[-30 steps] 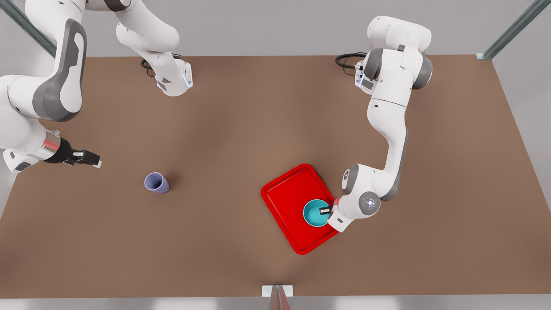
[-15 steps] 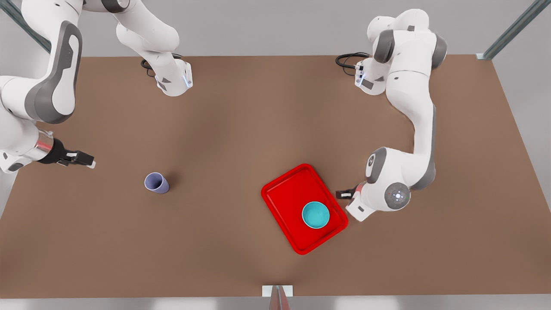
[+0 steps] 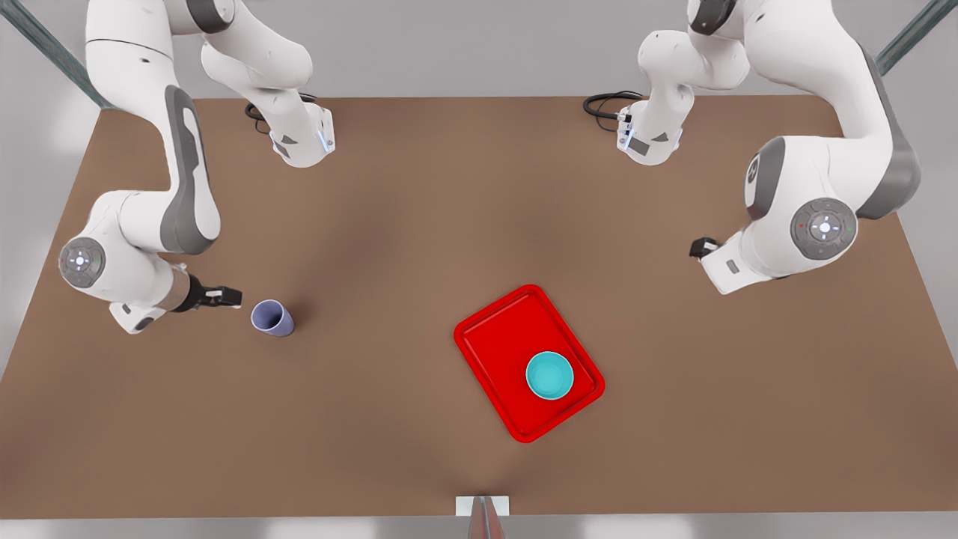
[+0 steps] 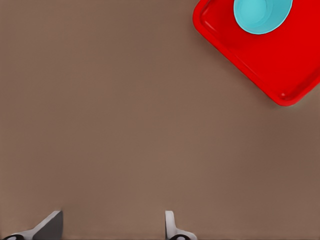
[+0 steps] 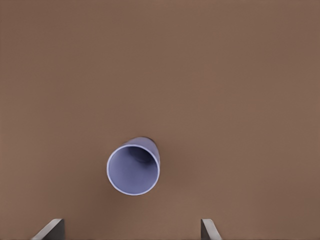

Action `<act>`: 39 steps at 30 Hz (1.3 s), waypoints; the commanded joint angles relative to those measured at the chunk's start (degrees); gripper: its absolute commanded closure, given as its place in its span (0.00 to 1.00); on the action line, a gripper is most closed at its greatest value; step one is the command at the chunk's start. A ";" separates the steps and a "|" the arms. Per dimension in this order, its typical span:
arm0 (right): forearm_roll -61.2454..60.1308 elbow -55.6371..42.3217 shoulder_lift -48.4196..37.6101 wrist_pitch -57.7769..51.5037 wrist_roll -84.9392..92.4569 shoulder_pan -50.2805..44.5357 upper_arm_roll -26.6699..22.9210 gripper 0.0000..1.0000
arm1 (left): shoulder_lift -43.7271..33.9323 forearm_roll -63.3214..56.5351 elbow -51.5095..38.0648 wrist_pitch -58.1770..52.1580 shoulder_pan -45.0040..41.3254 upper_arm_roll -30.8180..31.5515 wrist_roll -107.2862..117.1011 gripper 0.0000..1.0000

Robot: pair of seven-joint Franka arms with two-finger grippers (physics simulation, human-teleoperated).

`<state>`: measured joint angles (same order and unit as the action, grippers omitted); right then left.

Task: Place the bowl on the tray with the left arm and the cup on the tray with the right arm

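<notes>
Right wrist view: right gripper (image 5: 131, 231) above bare brown table (image 5: 240, 75), fingertips (image 5: 52, 227) spread wide with nothing between them. Cup (image 5: 133, 165) upright just ahead of the gap, mouth up, interior empty, no contact with either pad. Wide spread reads as preparation to straddle the cup wall; a further approach and a descent probably needed before closing.

Front view: right gripper (image 3: 224, 298) low at the front view's left, pointing at the cup (image 3: 272, 318), just beside it and apart from it. Cup well away from the tray (image 3: 494, 340), so a long carry toward the front view's right to follow any grasp.

Left wrist view: left gripper (image 4: 109, 231) released, fingers apart, nothing held, over bare table. Tray corner (image 4: 280, 75) and bowl (image 4: 262, 15) farther off.

Front view again: left gripper (image 3: 703, 247) raised at the front view's right, clear of the tray; judged waiting, its share apparently done. Position keeps that arm out of the likely path to the tray.

Containers:
- Tray lying flat, rotated diagonal to the table edges, low rim all round.
- Bowl (image 3: 550, 376) upright inside the rim, toward the tray's corner nearer the front view's lower right, empty.
- Remaining tray floor, toward the front view's upper left, bare; presumably room for the cup without touching the bowl.

Risk, as judgement: narrow, tapered cup may tip if one pad touches first.
</notes>
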<state>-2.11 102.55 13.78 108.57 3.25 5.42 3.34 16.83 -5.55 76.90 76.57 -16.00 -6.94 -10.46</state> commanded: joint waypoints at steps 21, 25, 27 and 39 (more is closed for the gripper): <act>-0.09 10.04 7.40 16.41 0.62 1.35 0.88 0.00 | 1.01 -0.08 0.00 -0.19 -0.09 0.44 -0.09 0.00; -0.09 10.13 7.93 18.52 0.62 1.44 0.88 0.00 | 1.01 -0.08 0.00 -0.37 -0.09 0.44 -0.09 0.00; -0.09 10.30 8.02 18.35 0.62 1.35 0.88 0.00 | 1.01 -0.08 0.00 -0.37 -0.09 0.44 -0.09 0.00; -0.09 10.83 9.16 18.43 0.18 1.17 0.88 0.65 | 0.93 -0.08 -0.09 -0.37 -0.09 0.44 -0.09 0.00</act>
<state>-2.19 113.30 23.02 127.00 3.42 6.66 4.22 17.84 -5.62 76.82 76.20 -16.08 -6.50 -10.55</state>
